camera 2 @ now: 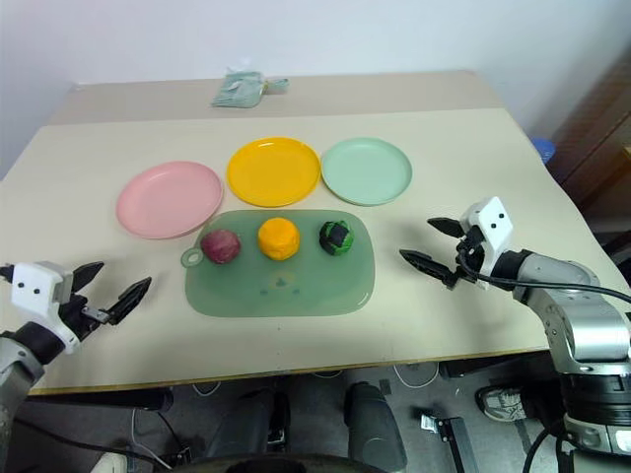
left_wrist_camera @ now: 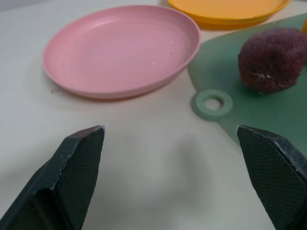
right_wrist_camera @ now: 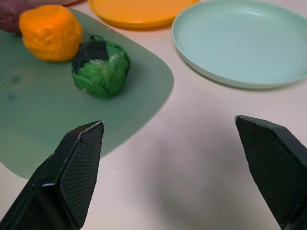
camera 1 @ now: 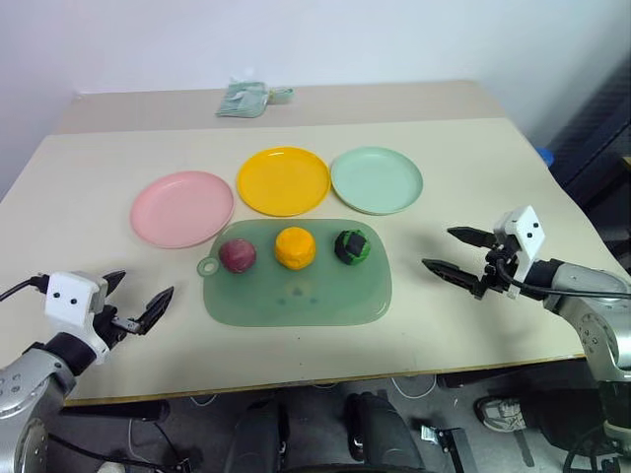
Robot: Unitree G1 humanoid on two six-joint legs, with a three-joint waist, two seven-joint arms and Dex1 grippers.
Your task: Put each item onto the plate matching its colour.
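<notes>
Three lumps sit in a row on the far part of a green mat [camera 1: 296, 291]: a maroon-red item [camera 1: 237, 255], an orange item [camera 1: 295, 247] and a dark green and black item [camera 1: 352, 246]. Behind the mat stand a pink plate [camera 1: 181, 207], a yellow-orange plate [camera 1: 283, 180] and a mint green plate [camera 1: 376, 179], all bare. My left gripper [camera 1: 136, 301] hovers open near the table's front left, aimed toward the pink plate [left_wrist_camera: 120, 48] and the maroon-red item [left_wrist_camera: 271, 60]. To the right of the mat, my right gripper [camera 1: 455, 253] is open, facing the green item [right_wrist_camera: 100, 68].
A folded green cloth [camera 1: 246, 99] lies at the far edge of the table. The table's front edge [camera 1: 296, 379] runs well in front of the mat. A dark object [camera 1: 601, 138] and a blue thing [camera 1: 544, 155] stand beyond the right side.
</notes>
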